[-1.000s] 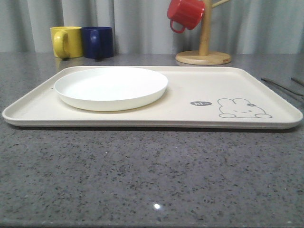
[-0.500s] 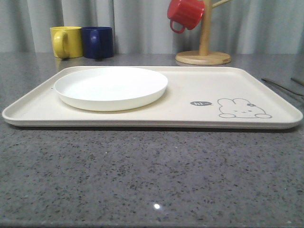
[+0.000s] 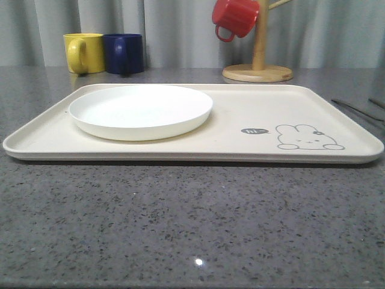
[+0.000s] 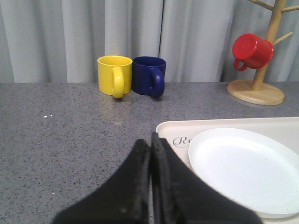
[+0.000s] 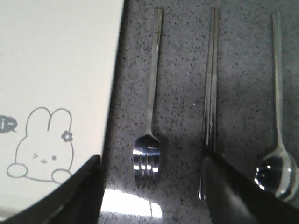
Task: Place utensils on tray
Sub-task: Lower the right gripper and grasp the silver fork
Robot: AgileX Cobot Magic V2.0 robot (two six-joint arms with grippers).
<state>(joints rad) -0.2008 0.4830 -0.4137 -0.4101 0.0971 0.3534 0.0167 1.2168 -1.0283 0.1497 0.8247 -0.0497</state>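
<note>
Right wrist view | right gripper (image 5: 152, 186) spread wide over fork (image 5: 148, 140) | left gripper (image 4: 150, 154) clenched, holding nothing | risk: flat fork slips against table, or a finger bumps chopsticks (image 5: 211, 102)

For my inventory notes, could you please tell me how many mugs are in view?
3. The yellow ceramic mug and dark blue ceramic mug stand side by side behind the cream rectangular tray; the red mug hangs on the wooden mug stand.
</note>
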